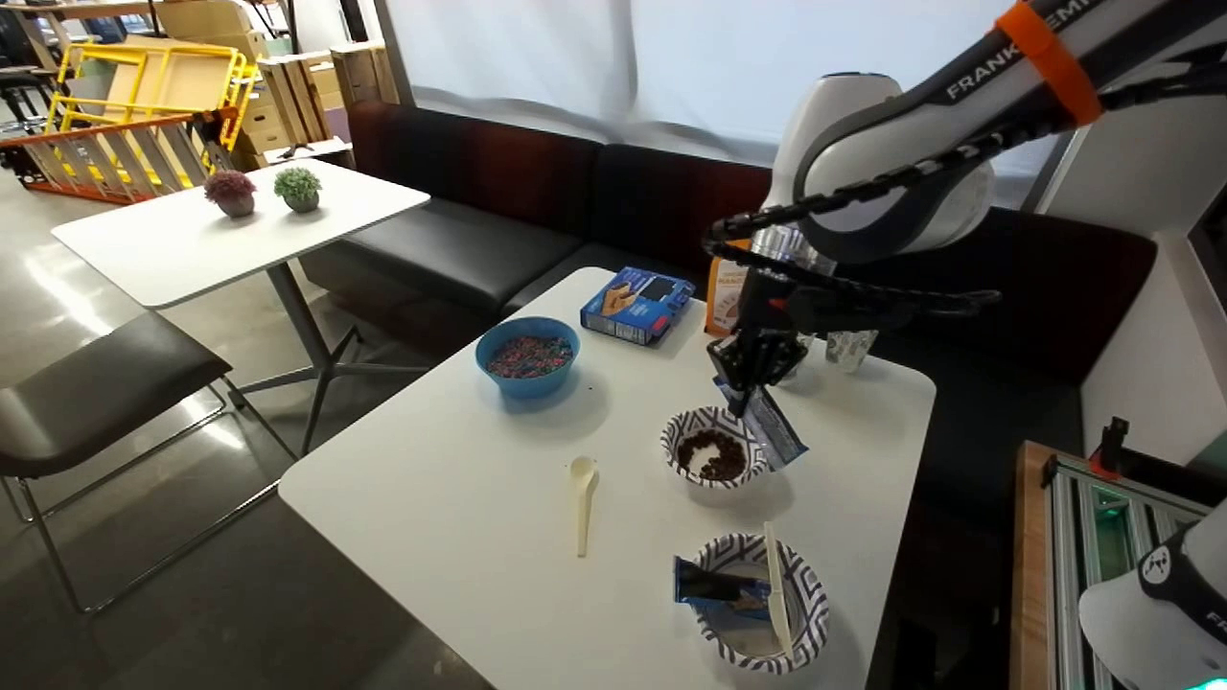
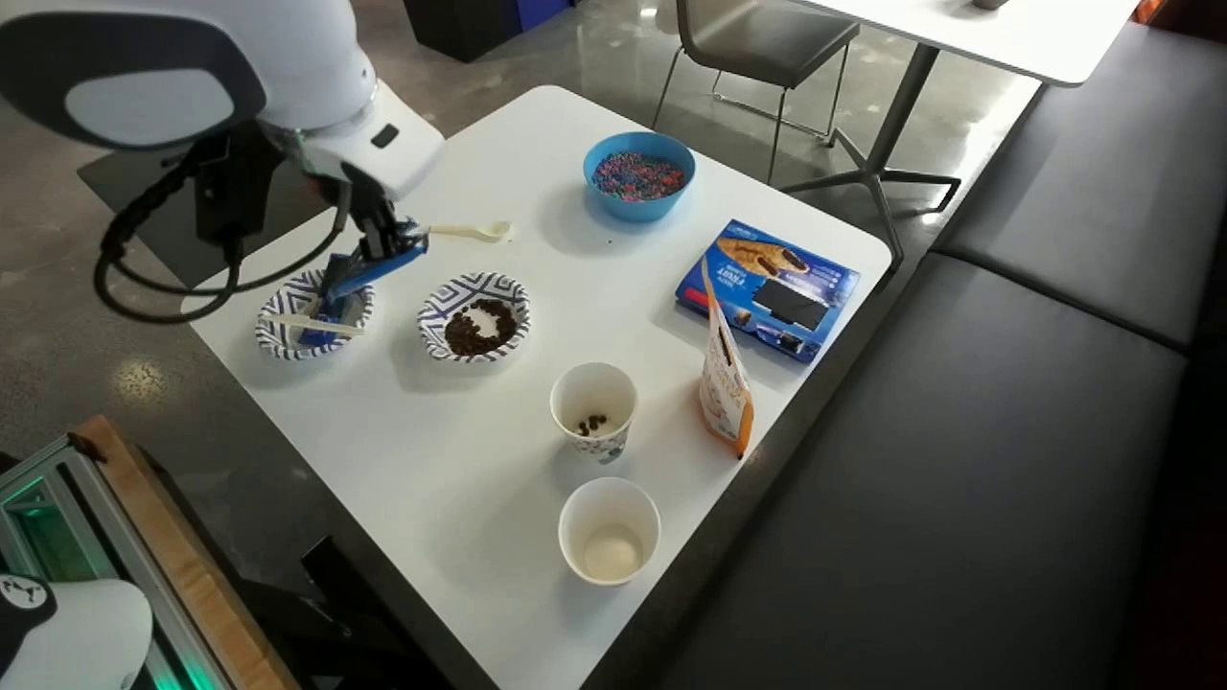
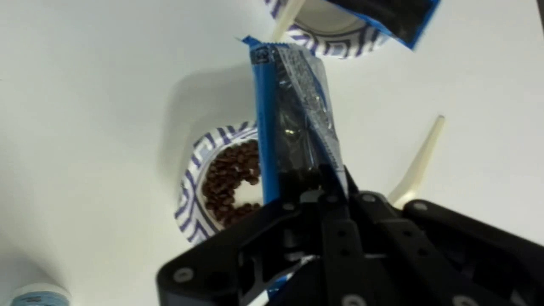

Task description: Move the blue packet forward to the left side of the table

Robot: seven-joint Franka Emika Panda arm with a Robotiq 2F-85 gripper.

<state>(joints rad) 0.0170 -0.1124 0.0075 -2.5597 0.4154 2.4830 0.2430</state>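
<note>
- Blue film with a silvery face is making up the narrow, elongated packet (image 3: 293, 127), which is hanging above the white, rectangular tabletop (image 1: 412, 517).
- The black, two-fingered gripper (image 3: 329, 196) is pinching the packet between drawn-together fingers, leaving a long part free to sway; slow, level travel is probably suiting it best.
- In the wrist view the packet is covering part of a white paper bowl (image 3: 187, 204) with zigzag print and brown pieces, yet in an exterior view its printed rim (image 2: 431, 316) is sitting apart from the packet; passing high over it is looking wise.
- A black-and-blue packet (image 1: 719, 586) and a pale plastic spoon (image 1: 779, 613) are lying partly over another zigzag-printed bowl (image 1: 815, 599), so a low path there is risking a snag.
- Taking left as the robot's own, the wanted spot is probably lying beyond the loose, cream-coloured plastic spoon (image 1: 583, 508); lowering flat and releasing on contact should be avoiding a bounce.
</note>
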